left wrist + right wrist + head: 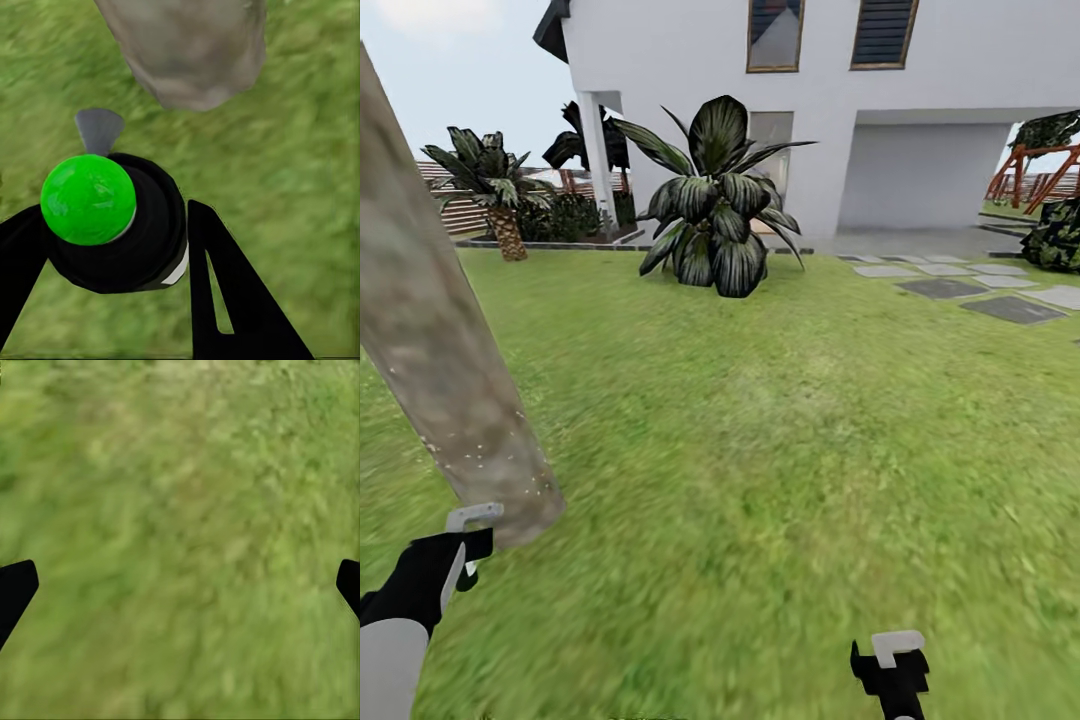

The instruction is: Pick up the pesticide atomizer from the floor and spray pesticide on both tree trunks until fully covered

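A tree trunk [430, 330], pale and mottled, leans across the left of the head view, and its base [187, 52] meets the grass. Whitish pesticide specks [485, 450] dot its lower part. My left gripper [460, 545] sits just beside the trunk's base, shut on the pesticide atomizer [154, 247]. From the left wrist view the atomizer is a black round body with a bright green cap and a grey nozzle pointing toward the trunk. My right gripper [895, 665] hangs open over bare grass, its fingertips [15, 589] wide apart.
A big dark-leaved plant [715, 200] stands mid-lawn ahead. A scaly palm [500, 190] is at the far left by the fence. Grey stepping stones [980, 290] lie at the right, with a shrub [1060, 235] and the white house [920, 120] behind.
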### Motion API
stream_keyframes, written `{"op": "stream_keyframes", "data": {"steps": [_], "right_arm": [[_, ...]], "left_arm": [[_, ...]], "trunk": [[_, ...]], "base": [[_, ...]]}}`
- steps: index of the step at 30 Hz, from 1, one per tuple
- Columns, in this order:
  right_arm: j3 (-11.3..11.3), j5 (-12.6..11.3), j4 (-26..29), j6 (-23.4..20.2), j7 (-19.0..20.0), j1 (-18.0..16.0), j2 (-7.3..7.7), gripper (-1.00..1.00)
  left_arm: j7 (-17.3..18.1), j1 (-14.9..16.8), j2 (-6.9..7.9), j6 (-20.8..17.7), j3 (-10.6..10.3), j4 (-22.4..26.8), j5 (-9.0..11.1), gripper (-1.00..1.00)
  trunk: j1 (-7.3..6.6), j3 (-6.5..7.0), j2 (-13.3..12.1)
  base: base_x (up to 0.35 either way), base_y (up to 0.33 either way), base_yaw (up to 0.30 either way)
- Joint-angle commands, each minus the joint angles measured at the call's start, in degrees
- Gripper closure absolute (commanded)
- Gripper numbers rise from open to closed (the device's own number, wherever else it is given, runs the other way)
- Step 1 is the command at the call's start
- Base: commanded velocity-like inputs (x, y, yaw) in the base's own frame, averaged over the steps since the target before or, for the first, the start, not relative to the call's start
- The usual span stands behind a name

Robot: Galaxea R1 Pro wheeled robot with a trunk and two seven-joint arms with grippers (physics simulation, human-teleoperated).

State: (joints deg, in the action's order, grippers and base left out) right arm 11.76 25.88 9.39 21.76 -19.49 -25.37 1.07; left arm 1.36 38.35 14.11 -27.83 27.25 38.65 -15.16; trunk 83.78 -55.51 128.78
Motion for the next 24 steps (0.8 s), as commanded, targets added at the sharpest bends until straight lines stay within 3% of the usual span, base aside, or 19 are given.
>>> {"op": "stream_keyframes", "data": {"steps": [1,7,15,17,18,20,22,24], "right_arm": [[0.46,0.63,-0.08,0.21,-0.11,-0.03,-0.01,-1.0],[0.46,0.61,-0.08,0.21,-0.11,-0.03,-0.01,-1.0],[0.46,0.66,-0.08,0.13,-0.11,-0.03,-0.01,-1.0],[0.46,0.66,-0.08,0.13,-0.11,-0.03,-0.01,-1.0],[0.46,0.66,-0.08,0.13,-0.11,-0.03,-0.01,-1.0],[0.46,0.66,-0.08,0.13,-0.11,-0.03,-0.01,-1.0],[0.46,0.66,-0.08,0.13,-0.11,-0.03,-0.01,-1.0],[0.46,0.66,-0.08,0.13,-0.11,-0.03,-0.01,-1.0]], "left_arm": [[0.13,0.06,-0.01,-0.29,0.11,0.1,-0.34,1.0],[-3.17,0.39,-0.11,-0.22,-0.32,0.28,-0.32,1.0],[-2.71,0.99,-0.12,-0.64,-0.85,0.47,-0.32,1.0],[-0.9,1.04,0.03,-0.86,-1.83,1.17,-0.36,1.0],[1.76,1.15,0.43,-1.44,-3.06,2.75,-0.44,1.0],[5.25,1.93,0.77,-5.7,-3.98,6.55,-0.59,1.0],[6.38,3.27,0.88,-9.8,-4.23,9.89,-0.61,1.0],[6.72,5.73,0.87,-11.47,-4.39,11.99,-0.69,1.0]], "trunk": [[-0.01,-0.05,0.02],[-0.01,-0.05,0.02],[-0.01,-0.05,0.02],[-0.01,-0.05,0.02],[-0.01,-0.05,0.02],[-0.01,-0.05,0.02],[-0.01,-0.05,0.02],[-0.01,-0.05,0.02]], "base": [[0.0,-0.272,0.263],[0.009,-0.273,0.274],[0.111,-0.145,0.276],[0.007,-0.005,0.276],[0.002,-0.002,0.276],[0.001,-0.001,0.276],[0.0,0.0,0.275],[0.0,0.0,0.198]]}}
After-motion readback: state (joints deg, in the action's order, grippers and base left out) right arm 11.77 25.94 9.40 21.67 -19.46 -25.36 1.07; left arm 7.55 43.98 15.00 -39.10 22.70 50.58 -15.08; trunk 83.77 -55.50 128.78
